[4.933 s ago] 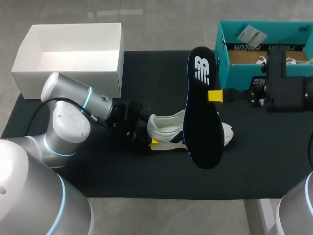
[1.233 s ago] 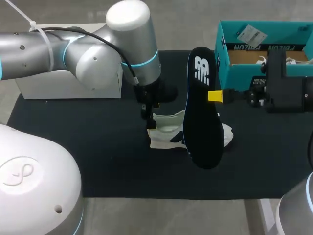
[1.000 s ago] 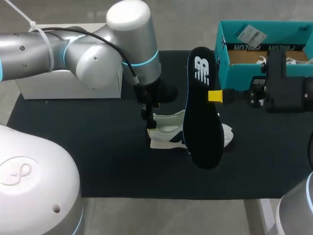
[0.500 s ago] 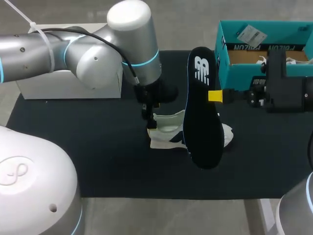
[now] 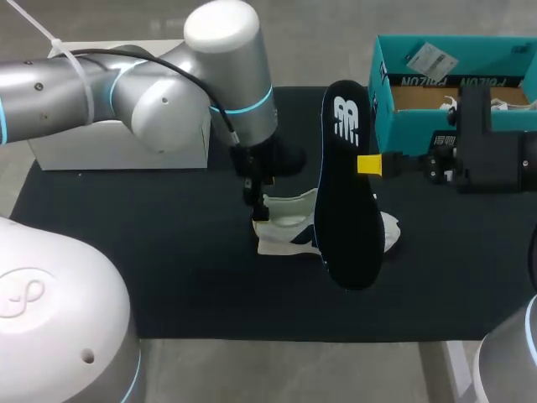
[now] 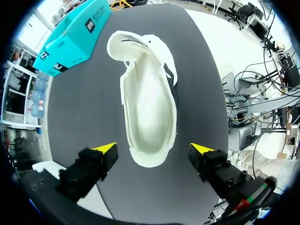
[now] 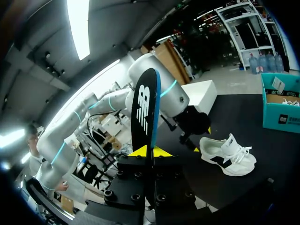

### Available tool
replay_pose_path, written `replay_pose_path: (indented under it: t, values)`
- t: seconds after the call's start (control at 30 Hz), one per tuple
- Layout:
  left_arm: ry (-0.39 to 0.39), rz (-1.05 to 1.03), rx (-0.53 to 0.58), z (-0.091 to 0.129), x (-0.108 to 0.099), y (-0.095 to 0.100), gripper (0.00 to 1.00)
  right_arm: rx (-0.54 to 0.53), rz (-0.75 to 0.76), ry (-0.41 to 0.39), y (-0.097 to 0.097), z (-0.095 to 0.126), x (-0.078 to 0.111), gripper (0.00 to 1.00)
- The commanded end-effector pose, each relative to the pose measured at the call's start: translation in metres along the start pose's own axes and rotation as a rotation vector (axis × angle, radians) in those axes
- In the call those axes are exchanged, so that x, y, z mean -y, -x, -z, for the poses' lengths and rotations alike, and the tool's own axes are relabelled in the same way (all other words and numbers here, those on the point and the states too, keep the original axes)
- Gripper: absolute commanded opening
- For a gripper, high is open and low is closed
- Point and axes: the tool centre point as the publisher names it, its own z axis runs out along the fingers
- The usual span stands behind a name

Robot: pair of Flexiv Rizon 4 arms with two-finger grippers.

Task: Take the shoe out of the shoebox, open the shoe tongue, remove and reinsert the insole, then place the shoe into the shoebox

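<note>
A white shoe (image 5: 289, 222) with dark side panels lies on the black mat, its opening upward and its toe toward the teal shoebox (image 5: 453, 75). My left gripper (image 6: 153, 149) hangs open straight above the shoe's heel (image 6: 149, 140), fingers apart on either side and touching nothing. My right gripper (image 5: 371, 164) is shut on the edge of the black insole (image 5: 346, 185) and holds it upright above the shoe, hiding the shoe's middle in the head view. In the right wrist view the insole (image 7: 144, 117) stands edge-on between the fingers, with the shoe (image 7: 227, 154) beyond it.
A white box lid (image 5: 126, 92) sits at the mat's back left, partly behind my left arm. The teal shoebox stands at the back right, beside my right arm. Bare black mat (image 5: 210, 294) spreads in front of the shoe.
In the last second nothing has visibly moved. Earlier, the left arm rose from low beside the heel to stand above it.
</note>
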Motion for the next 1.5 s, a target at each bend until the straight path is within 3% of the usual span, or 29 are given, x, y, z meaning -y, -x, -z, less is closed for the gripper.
replay_pose_path:
  t: [0.03, 0.27, 0.57, 1.0, 1.03, 1.1, 1.17, 1.5]
  values:
    - [0.022, 0.0, -0.022, -0.007, 0.017, 0.01, 1.0, 0.01, -0.001, 0.009, -0.006, 0.0, 0.004, 0.0]
    - [-0.005, 0.005, -0.025, -0.01, 0.042, 0.023, 1.0, 0.01, -0.001, 0.009, -0.006, 0.0, 0.004, 0.0]
    - [-0.031, -0.03, 0.0, -0.038, 0.073, 0.044, 1.0, 0.01, -0.001, 0.009, -0.006, 0.0, 0.004, 0.0]
    - [-0.042, -0.016, -0.022, -0.063, 0.089, 0.061, 1.0, 0.01, -0.001, 0.009, -0.006, 0.0, 0.004, 0.0]
    - [-0.042, -0.017, -0.025, -0.065, 0.089, 0.061, 0.85, 0.01, -0.001, 0.009, -0.006, 0.0, 0.004, 0.0]
    - [-0.039, -0.017, -0.029, -0.068, 0.088, 0.061, 0.37, 0.01, -0.001, 0.009, -0.006, 0.0, 0.004, 0.0]
    - [-0.037, -0.019, -0.033, -0.07, 0.086, 0.06, 0.0, 0.01, -0.001, 0.009, -0.006, 0.0, 0.004, 0.0]
    - [-0.057, -0.07, -0.046, -0.07, 0.081, 0.051, 0.0, 0.01, -0.001, 0.009, -0.006, 0.0, 0.004, 0.0]
